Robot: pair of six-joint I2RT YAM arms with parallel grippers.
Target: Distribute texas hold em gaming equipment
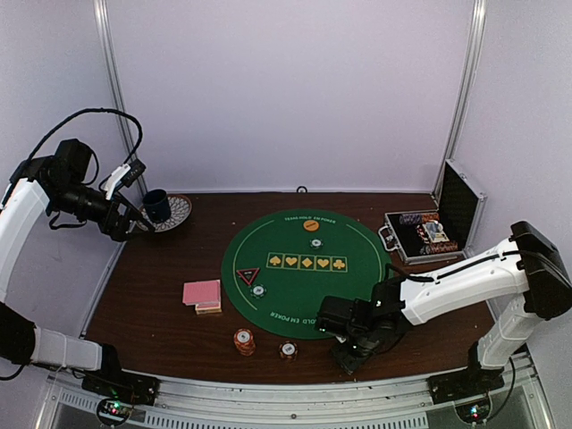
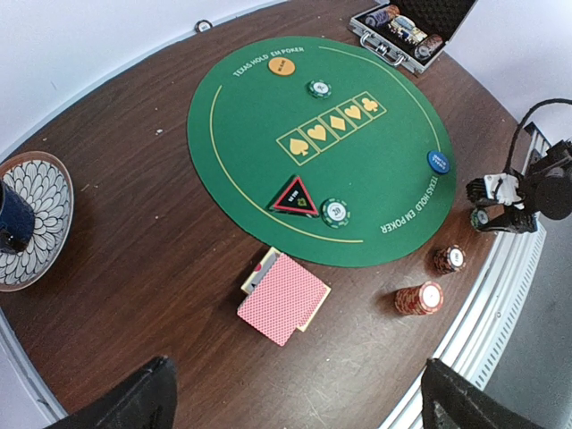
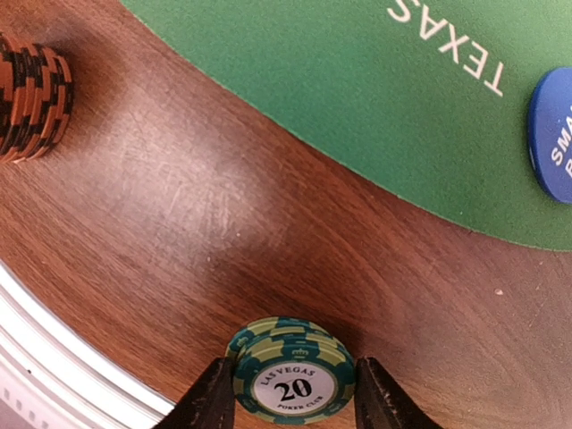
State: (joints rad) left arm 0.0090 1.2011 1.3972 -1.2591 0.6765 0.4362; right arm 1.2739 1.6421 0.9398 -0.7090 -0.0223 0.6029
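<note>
**Table** point(image 1: 152, 313) and green mat point(image 1: 295, 295): the gaming pieces are spread over both.

**Deck of cards** point(image 1: 203, 294): it lies on bare wood just left of the mat with the pink-red backs up. Its long axis runs roughly left to right across the table. The upper cards are skewed off the lower ones. Judged light, slick and flexible, so it is best taken across the short sides.

**Left gripper** point(image 2: 297, 375): it is raised at the far left with its fingers wide apart, carrying nothing.

**Right gripper** point(image 3: 291, 398): it is low at the near edge of the table, off the mat. Its fingers are pressed against opposite sides of the green chip stack point(image 3: 286, 353).

**Green chip stack**: a few chips lie flat with the "20" face up. The stack axis is upright, and being round it has no long axis in plan. It rests on the wood, not lifted.

- Judged rigid, dense for its size and smooth-rimmed.
- The chips can shear sideways if squeezed unevenly, so a hold across the full width of the rims is sound.

**Orange chip stacks** point(image 1: 244, 340) point(image 1: 288, 350): they stand on the wood to the gripper's left.

**Blue disc** point(image 3: 554, 134): it lies flat on the mat nearby
</note>
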